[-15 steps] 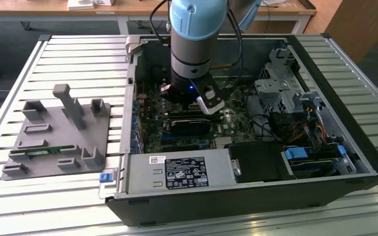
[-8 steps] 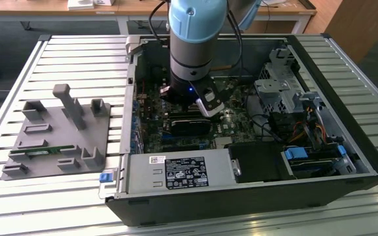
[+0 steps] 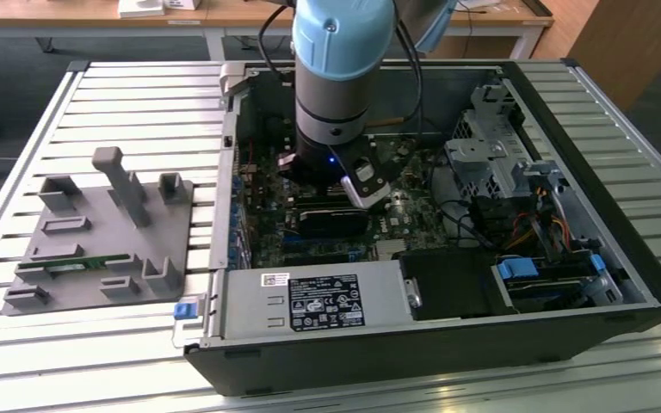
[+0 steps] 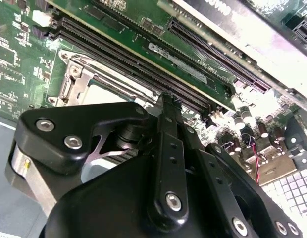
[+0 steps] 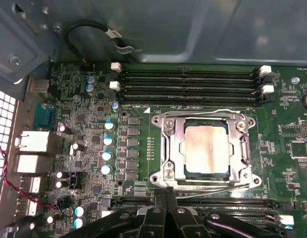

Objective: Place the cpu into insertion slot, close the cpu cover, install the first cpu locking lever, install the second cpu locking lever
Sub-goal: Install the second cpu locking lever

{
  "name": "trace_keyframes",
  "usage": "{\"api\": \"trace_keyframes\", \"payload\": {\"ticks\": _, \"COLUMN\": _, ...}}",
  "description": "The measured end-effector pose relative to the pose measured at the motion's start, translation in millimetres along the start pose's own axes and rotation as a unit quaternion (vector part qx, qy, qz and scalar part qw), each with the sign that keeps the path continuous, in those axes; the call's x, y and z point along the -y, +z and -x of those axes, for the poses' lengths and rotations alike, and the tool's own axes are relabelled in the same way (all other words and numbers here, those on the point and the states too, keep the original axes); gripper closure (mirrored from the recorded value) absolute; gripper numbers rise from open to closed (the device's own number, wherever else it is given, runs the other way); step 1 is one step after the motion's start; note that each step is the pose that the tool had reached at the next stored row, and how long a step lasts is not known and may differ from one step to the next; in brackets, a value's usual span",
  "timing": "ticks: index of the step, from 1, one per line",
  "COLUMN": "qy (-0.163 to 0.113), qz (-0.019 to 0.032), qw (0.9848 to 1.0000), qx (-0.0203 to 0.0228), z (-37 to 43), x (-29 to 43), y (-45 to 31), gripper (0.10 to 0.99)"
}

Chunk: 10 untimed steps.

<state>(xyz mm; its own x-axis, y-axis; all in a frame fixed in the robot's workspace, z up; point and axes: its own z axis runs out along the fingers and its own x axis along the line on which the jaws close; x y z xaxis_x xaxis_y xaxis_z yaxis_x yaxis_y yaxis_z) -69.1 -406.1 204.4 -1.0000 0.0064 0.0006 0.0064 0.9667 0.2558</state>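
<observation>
Gripper (image 5: 166, 194) with fingers pressed together, nothing pinched, tips poised at the near edge of the cpu cover (image 5: 166, 148). In the second wrist view, closed fingertips (image 4: 166, 101) just beside the socket frame, near the long memory slots (image 4: 138, 62). Cpu (image 5: 205, 148) seated flat in the insertion slot (image 5: 189, 172), cover lying down around it. In the exterior view, arm (image 3: 336, 77) reaching down into the open computer case (image 3: 606, 129) on the slatted table (image 3: 135, 103); grey fixture block (image 3: 101, 232) well apart, toward the exterior view's left.

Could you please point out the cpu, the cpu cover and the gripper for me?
cpu (image 5: 205, 148), first wrist view, middle of its silvery top.
cpu cover (image 5: 169, 148), first wrist view, one side bar of the metal frame.
gripper (image 5: 166, 194), first wrist view, at its fingertips.
</observation>
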Motion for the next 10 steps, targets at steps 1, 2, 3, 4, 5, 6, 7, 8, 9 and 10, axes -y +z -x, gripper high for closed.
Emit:
{"api": "trace_keyframes", "payload": {"ticks": 1, "qy": 0.0, "qz": 0.0011, "qw": 1.0, "qx": 0.0, "z": -0.3, "x": 0.3, "y": 1.2, "gripper": 0.98}}
{"api": "trace_keyframes", "payload": {"ticks": 2, "qy": 0.0, "qz": 0.0022, "qw": 1.0, "qx": 0.0, "z": -0.4, "x": 0.7, "y": 2.4, "gripper": 0.98}}
{"api": "trace_keyframes", "payload": {"ticks": 3, "qy": 0.0, "qz": 0.0033, "qw": 1.0, "qx": 0.0, "z": -1.0, "x": 0.9, "y": 3.3, "gripper": 0.98}}
{"api": "trace_keyframes", "payload": {"ticks": 4, "qy": 0.0, "qz": 0.0043, "qw": 1.0, "qx": 0.0003, "z": -1.9, "x": 1.1, "y": 3.9, "gripper": 0.98}}
{"api": "trace_keyframes", "payload": {"ticks": 5, "qy": 0.0, "qz": 0.0061, "qw": 1.0, "qx": 0.0005, "z": -2.5, "x": 1.2, "y": 4.3, "gripper": 0.98}}
{"api": "trace_keyframes", "payload": {"ticks": 6, "qy": 0.0, "qz": 0.0083, "qw": 1.0, "qx": 0.0006, "z": -2.8, "x": 1.3, "y": 4.5, "gripper": 0.98}}
{"api": "trace_keyframes", "payload": {"ticks": 7, "qy": 0.0, "qz": 0.011, "qw": 0.9999, "qx": 0.0008, "z": -3.1, "x": 1.5, "y": 4.7, "gripper": 0.98}}
{"api": "trace_keyframes", "payload": {"ticks": 8, "qy": 0.0, "qz": 0.0134, "qw": 0.9999, "qx": 0.0008, "z": -3.3, "x": 1.8, "y": 4.9, "gripper": 0.98}}
{"api": "trace_keyframes", "payload": {"ticks": 9, "qy": 0.0, "qz": 0.0155, "qw": 0.9999, "qx": 0.0008, "z": -3.4, "x": 2.1, "y": 5.2, "gripper": 0.98}}
{"api": "trace_keyframes", "payload": {"ticks": 10, "qy": 0.0, "qz": 0.0173, "qw": 0.9998, "qx": 0.0008, "z": -3.4, "x": 2.3, "y": 5.7, "gripper": 0.98}}
